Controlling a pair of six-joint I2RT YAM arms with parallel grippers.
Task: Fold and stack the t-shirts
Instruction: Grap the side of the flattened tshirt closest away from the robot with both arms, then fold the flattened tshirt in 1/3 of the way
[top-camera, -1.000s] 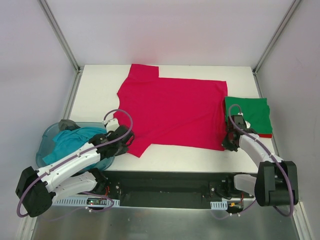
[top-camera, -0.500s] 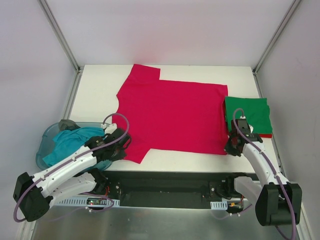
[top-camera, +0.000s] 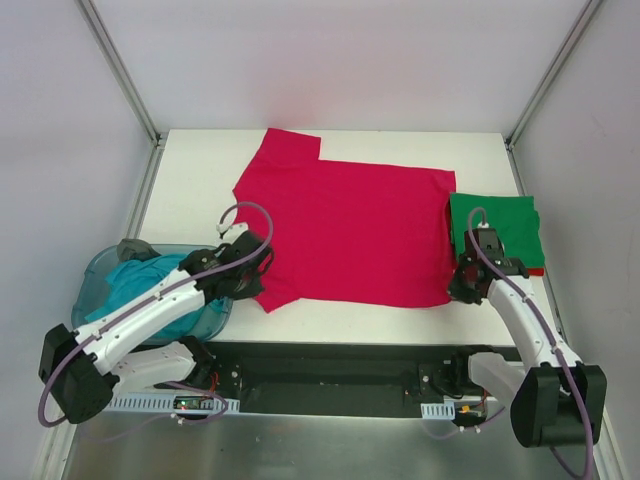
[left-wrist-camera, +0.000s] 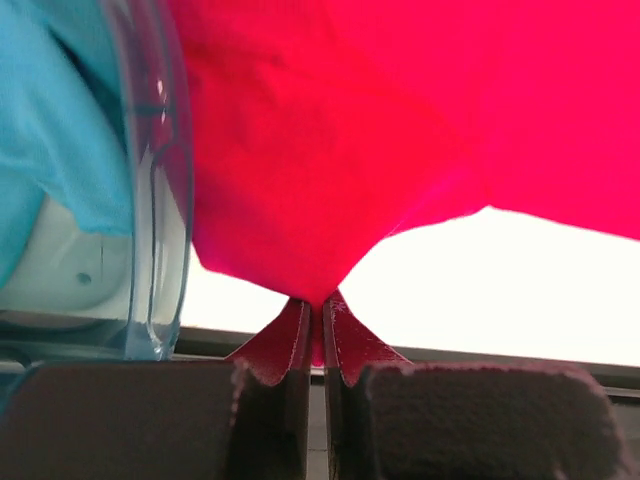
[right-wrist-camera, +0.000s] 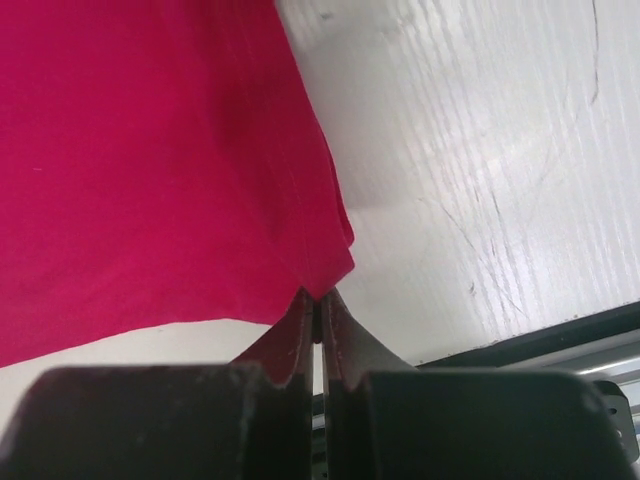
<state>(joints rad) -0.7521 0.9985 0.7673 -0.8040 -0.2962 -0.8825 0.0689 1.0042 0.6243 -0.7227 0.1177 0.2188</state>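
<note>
A crimson red t-shirt (top-camera: 350, 230) lies spread across the middle of the white table. My left gripper (top-camera: 258, 278) is shut on its near left sleeve corner (left-wrist-camera: 300, 270). My right gripper (top-camera: 462, 285) is shut on its near right hem corner (right-wrist-camera: 325, 270). A folded green t-shirt (top-camera: 500, 228) lies at the right on top of a red one, of which only an edge (top-camera: 535, 271) shows. A teal t-shirt (top-camera: 145, 285) sits bunched in the blue tub (top-camera: 95, 275); it also shows in the left wrist view (left-wrist-camera: 60, 130).
The translucent blue tub stands at the near left, its rim (left-wrist-camera: 165, 200) right beside my left gripper. A black rail (top-camera: 330, 365) runs along the table's near edge. Metal frame posts (top-camera: 120, 70) stand at the back corners.
Both grippers have carried the red shirt's near edge: first toward the near edge, then the left one back up and away. The shirt has shifted a little.
</note>
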